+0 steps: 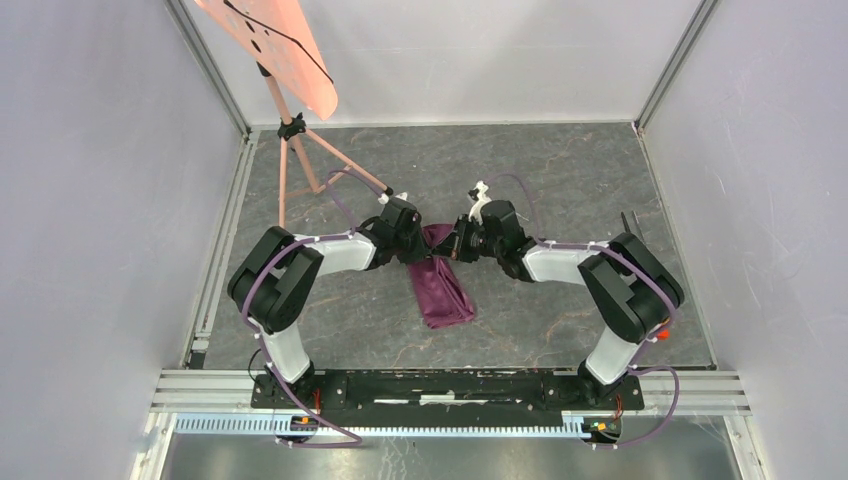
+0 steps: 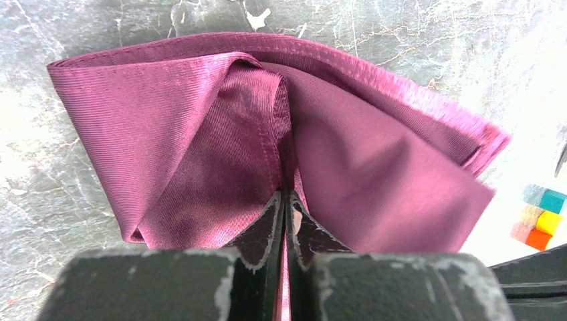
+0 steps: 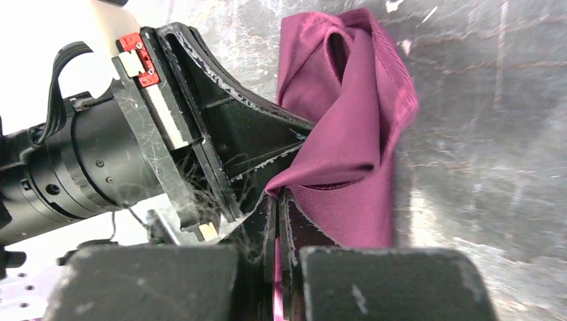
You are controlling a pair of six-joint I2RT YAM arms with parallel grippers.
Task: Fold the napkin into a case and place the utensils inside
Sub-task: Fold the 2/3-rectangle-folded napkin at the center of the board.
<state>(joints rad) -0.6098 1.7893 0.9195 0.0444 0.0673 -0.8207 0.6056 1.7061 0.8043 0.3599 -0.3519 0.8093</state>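
The plum-maroon napkin [image 1: 443, 295] lies folded in a long narrow strip in the middle of the table, its far end lifted and bunched. My left gripper [image 1: 416, 246] is shut on the cloth's raised edge; in the left wrist view [image 2: 286, 195] the fabric [image 2: 200, 134] fans out from the closed jaws. My right gripper [image 1: 456, 246] faces it from the right and is shut on the same end of the cloth [image 3: 348, 134], with its jaws [image 3: 276, 194] pinching a fold. The left gripper's body [image 3: 200, 134] sits right beside it. The utensils [image 1: 631, 224] lie thin and dark at the far right of the table.
A pink tripod stand [image 1: 300, 160] carrying an orange board [image 1: 270, 45] stands at the back left. Small teal [image 2: 552, 200], yellow [image 2: 548, 219] and orange [image 2: 538, 238] cubes lie to the right of the cloth. White walls enclose the grey marbled table [image 1: 560, 180].
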